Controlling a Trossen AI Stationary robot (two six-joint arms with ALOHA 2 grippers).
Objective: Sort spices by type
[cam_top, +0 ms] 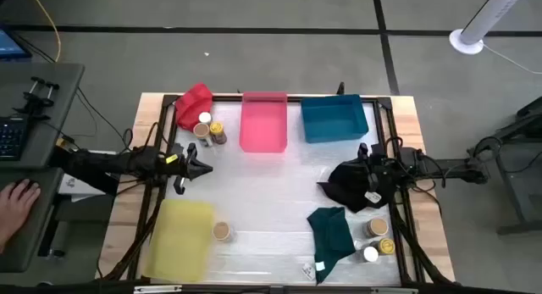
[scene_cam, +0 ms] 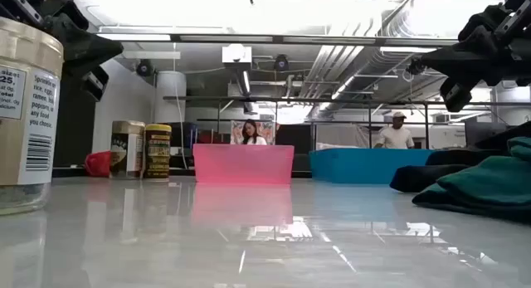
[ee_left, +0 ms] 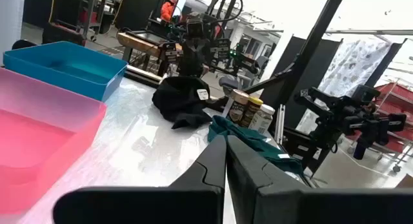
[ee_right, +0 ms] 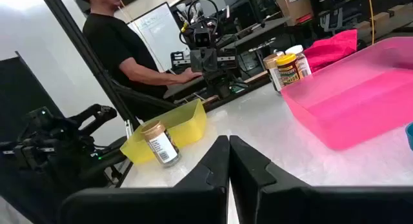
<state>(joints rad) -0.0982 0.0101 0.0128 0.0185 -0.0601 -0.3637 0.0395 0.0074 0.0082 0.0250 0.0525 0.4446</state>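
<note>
Currently both my pincers are closed and empty: left pincer (cam_top: 206, 169) near the left edge, right pincer (cam_top: 362, 150) opposite. Sorting has not started; next move requires opening over one jar (cam_top: 222, 231).

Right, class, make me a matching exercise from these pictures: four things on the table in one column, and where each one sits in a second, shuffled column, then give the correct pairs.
Things:
1. red cloth
2. single tan-lidded jar
3. black cloth
4. blue tray

Places:
A. under the right gripper
B. far side of the table, right of the pink tray
C. beside the yellow tray
D. far left corner, next to three jars

Pairs: 1-D, 2-C, 3-A, 4-B
</note>
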